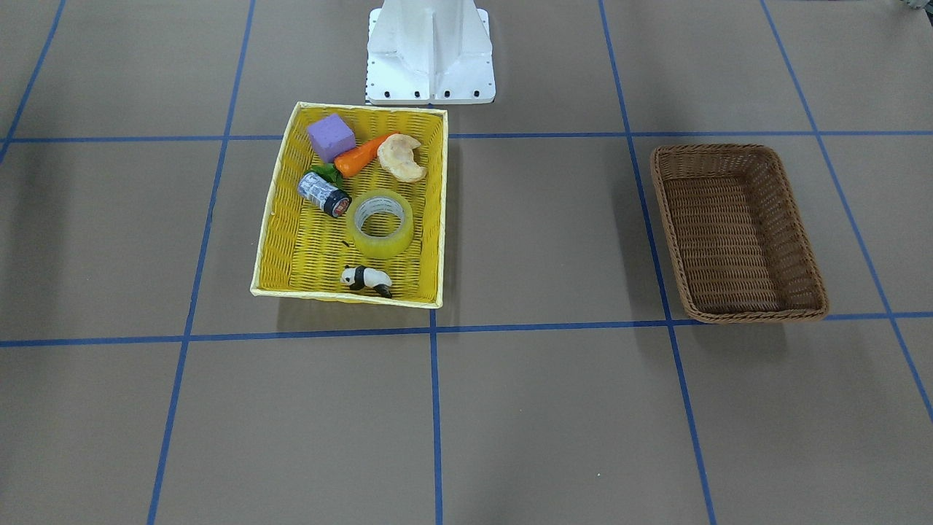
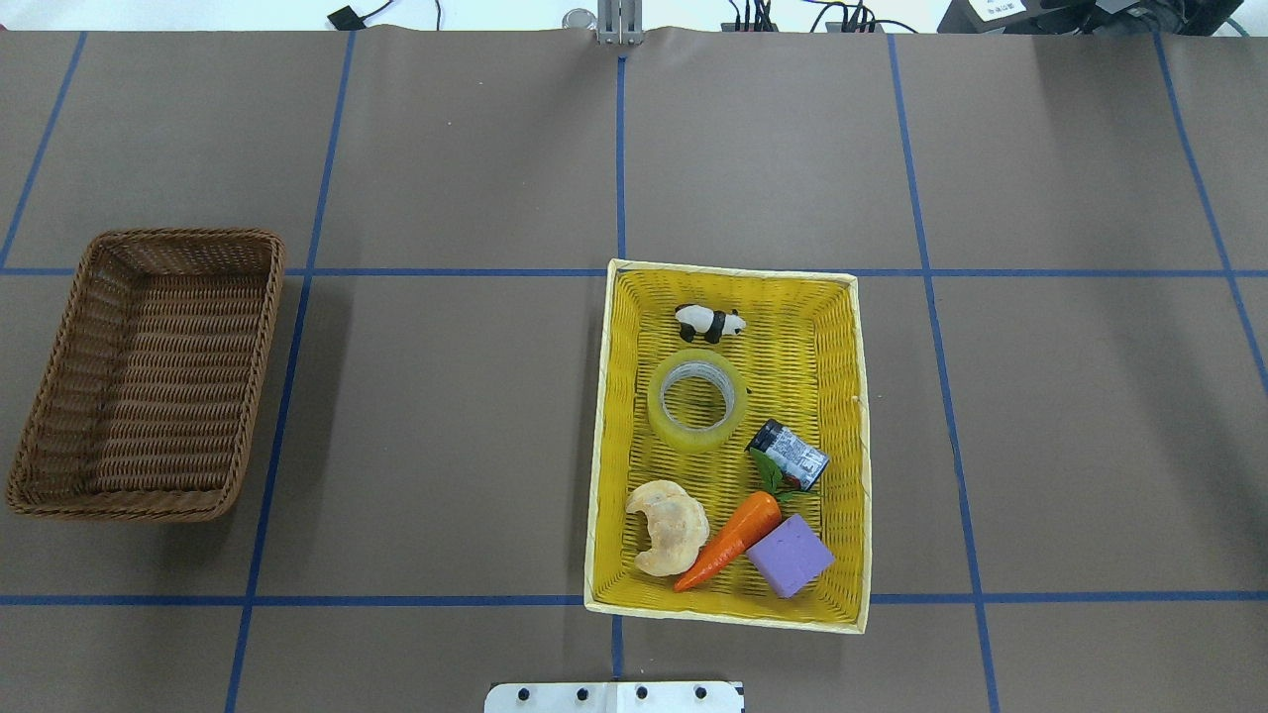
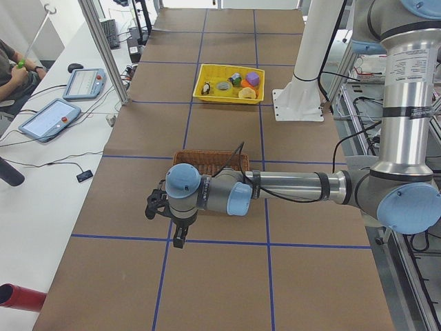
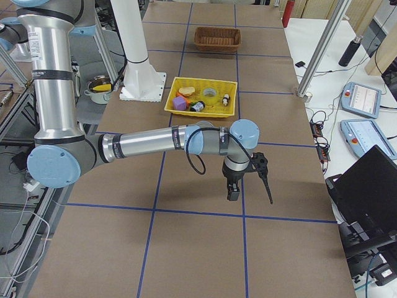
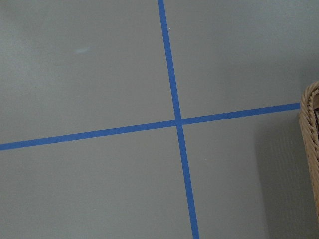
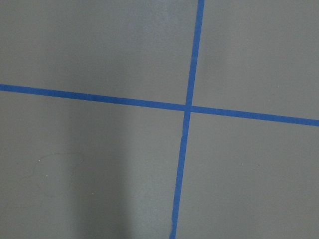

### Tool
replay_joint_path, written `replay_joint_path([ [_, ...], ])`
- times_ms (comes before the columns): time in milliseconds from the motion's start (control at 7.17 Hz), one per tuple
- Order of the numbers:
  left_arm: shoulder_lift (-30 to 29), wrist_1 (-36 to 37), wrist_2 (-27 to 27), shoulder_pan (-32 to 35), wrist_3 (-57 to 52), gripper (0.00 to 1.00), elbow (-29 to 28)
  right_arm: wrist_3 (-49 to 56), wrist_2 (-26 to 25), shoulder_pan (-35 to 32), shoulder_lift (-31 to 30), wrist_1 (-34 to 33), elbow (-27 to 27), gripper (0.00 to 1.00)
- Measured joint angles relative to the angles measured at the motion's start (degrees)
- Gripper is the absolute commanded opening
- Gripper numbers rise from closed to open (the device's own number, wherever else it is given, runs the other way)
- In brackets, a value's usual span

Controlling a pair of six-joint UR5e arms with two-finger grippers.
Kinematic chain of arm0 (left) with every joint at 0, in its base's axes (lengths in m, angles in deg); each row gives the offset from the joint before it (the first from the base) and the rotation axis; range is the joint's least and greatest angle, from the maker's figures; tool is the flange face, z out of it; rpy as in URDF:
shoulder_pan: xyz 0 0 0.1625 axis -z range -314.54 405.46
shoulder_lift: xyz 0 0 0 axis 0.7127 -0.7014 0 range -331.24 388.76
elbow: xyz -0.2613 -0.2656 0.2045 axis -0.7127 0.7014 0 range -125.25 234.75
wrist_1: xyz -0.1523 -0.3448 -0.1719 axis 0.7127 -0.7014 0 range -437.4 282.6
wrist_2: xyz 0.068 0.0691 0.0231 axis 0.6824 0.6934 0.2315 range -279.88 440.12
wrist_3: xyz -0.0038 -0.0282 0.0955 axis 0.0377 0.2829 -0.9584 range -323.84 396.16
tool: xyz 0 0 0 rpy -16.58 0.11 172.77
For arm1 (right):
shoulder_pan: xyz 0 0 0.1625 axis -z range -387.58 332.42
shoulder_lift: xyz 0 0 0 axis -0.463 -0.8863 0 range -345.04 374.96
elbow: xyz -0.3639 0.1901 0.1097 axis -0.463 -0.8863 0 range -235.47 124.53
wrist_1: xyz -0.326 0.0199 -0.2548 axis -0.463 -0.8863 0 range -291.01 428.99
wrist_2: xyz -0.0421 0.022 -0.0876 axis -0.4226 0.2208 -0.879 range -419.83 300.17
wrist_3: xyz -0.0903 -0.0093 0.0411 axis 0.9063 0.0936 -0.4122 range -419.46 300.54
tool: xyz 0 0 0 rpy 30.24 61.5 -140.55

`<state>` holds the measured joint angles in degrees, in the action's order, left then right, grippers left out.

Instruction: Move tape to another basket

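Note:
The yellow tape roll (image 1: 384, 244) lies flat in the yellow basket (image 1: 342, 295), between a panda figure and a small can. It also shows in the overhead view (image 2: 693, 434). The brown wicker basket (image 2: 129, 510) stands empty on the robot's left side of the table (image 1: 758, 315). My left gripper (image 3: 165, 224) hangs over the table just beyond the brown basket; its wrist view shows only the basket's rim (image 5: 311, 149). My right gripper (image 4: 251, 189) hangs over bare table away from the yellow basket. I cannot tell whether either is open or shut.
The yellow basket (image 2: 728, 614) also holds a panda figure (image 2: 709, 322), a grey-and-black can (image 2: 790, 456), a carrot (image 2: 733, 540), a croissant (image 2: 669, 525) and a purple cube (image 2: 789, 555). The white robot base (image 1: 430, 55) stands behind it. Blue tape lines grid the brown table.

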<state>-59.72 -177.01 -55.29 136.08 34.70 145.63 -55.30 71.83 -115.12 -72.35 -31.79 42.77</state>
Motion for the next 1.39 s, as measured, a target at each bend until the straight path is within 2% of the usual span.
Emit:
replay_joint_path([
  [1394, -0.99, -0.6, -0.6, -0.29, -0.38, 0.99, -1.01, 0.15, 0.23, 0.21, -0.92, 0.61, -0.96, 1.0],
])
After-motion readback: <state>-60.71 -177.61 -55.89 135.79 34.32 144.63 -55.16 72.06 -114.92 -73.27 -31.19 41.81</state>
